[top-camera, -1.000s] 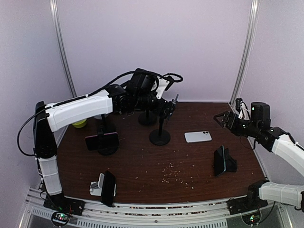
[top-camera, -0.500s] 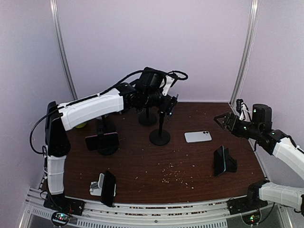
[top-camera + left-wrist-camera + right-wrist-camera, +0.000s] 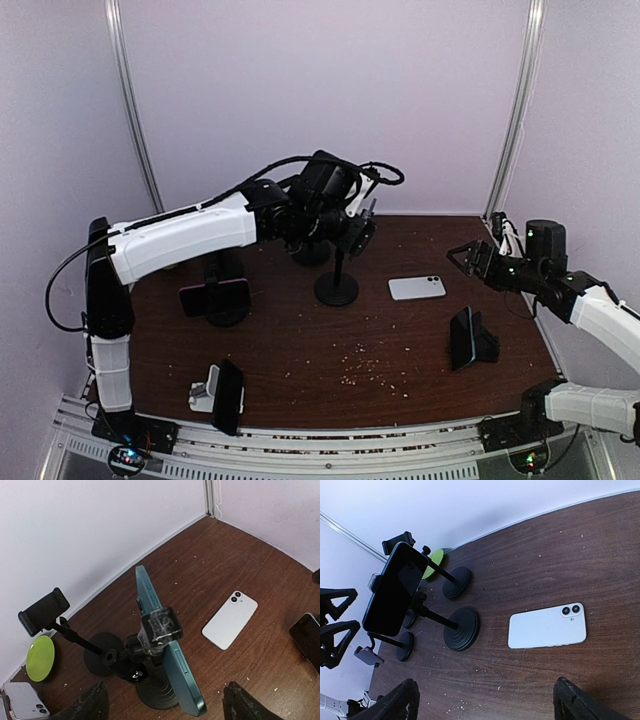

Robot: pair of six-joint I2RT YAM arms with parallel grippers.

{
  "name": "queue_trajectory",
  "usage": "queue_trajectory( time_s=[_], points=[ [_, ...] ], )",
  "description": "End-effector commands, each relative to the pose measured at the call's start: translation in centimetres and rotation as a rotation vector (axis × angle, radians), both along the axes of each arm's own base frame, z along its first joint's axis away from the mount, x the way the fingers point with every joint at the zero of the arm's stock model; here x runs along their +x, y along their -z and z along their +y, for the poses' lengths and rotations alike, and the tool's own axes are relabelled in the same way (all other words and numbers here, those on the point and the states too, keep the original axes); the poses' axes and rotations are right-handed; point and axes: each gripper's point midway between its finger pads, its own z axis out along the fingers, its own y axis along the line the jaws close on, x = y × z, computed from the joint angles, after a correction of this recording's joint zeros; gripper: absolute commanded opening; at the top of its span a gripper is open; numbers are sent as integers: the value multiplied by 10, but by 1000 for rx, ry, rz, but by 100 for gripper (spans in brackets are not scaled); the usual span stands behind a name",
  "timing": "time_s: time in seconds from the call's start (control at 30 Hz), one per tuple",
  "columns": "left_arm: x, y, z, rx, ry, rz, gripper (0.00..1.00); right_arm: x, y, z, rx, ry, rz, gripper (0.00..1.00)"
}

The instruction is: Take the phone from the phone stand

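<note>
A teal phone (image 3: 170, 665) sits edge-up in a clear clamp (image 3: 159, 628) on a black stand with a round base (image 3: 336, 289). In the right wrist view its dark screen (image 3: 395, 595) faces the right arm. My left gripper (image 3: 362, 225) hovers just above the phone, open, with its fingers (image 3: 90, 705) well apart on either side of it and not touching. My right gripper (image 3: 462, 255) is open and empty above the right side of the table, beyond a white phone (image 3: 417, 288) that lies flat, camera side up.
A second stand (image 3: 213, 296) holds a phone at the left. A white stand with a black phone (image 3: 228, 396) is at the front left. A dark phone leans in a stand (image 3: 463, 338) at the right. An empty clamp stand (image 3: 44, 611) and a green disc (image 3: 40, 651) are at the back.
My left gripper has barely moved and is still over the clamped phone. My right gripper has barely moved. The phones have not moved.
</note>
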Motion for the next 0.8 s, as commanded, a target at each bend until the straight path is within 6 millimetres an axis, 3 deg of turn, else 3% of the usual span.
queue_trajectory(
  time_s=[0.0, 0.3, 0.67, 0.77],
  points=[
    [1, -14, 12, -29, -46, -13, 79, 2, -2, 5, 6, -21, -10, 93],
    [8, 13, 2, -13, -69, 1, 62, 0, -2, 4, 11, -16, 3, 93],
    [12, 30, -12, -43, -53, 10, 40, 1, -5, 6, 29, -19, 2, 93],
    [13, 33, -10, -34, -62, 2, 29, 3, -5, 8, 34, -24, 3, 93]
  ],
)
